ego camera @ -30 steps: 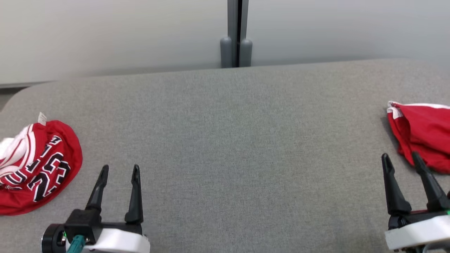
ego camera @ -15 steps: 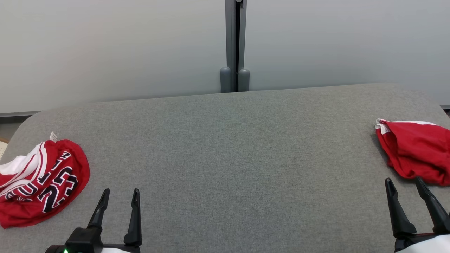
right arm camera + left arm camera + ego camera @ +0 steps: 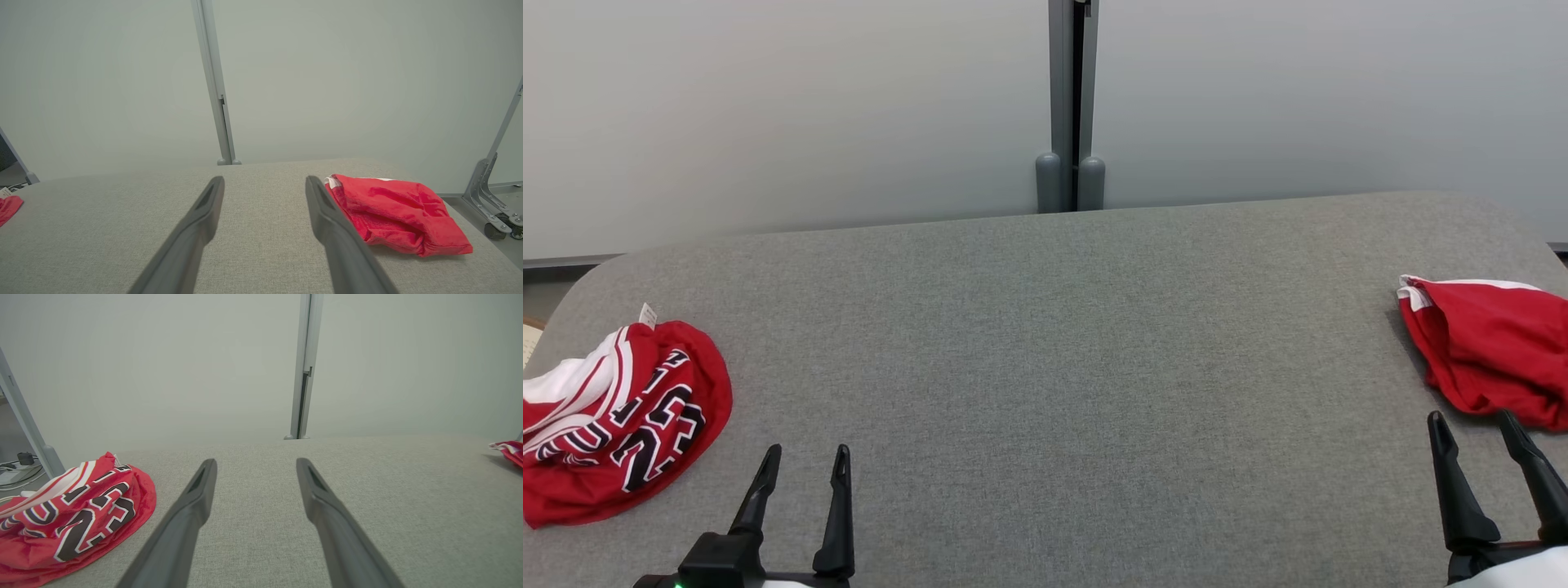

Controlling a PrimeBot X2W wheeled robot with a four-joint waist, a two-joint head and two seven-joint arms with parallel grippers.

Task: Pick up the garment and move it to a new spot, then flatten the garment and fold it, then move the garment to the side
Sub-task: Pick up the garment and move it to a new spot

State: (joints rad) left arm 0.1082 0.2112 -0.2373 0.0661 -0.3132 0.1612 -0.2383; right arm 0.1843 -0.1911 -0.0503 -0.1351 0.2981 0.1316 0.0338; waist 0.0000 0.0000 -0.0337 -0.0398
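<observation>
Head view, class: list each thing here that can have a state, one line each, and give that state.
left tool: open, empty, over the table, apart from the jersey.
right tool: open, empty, tips close to the plain red garment.
lettered red jersey: crumpled, lying at the table's left end.
plain red garment: loosely folded, lying at the table's right end.
table: grey, bare in the middle.
</observation>
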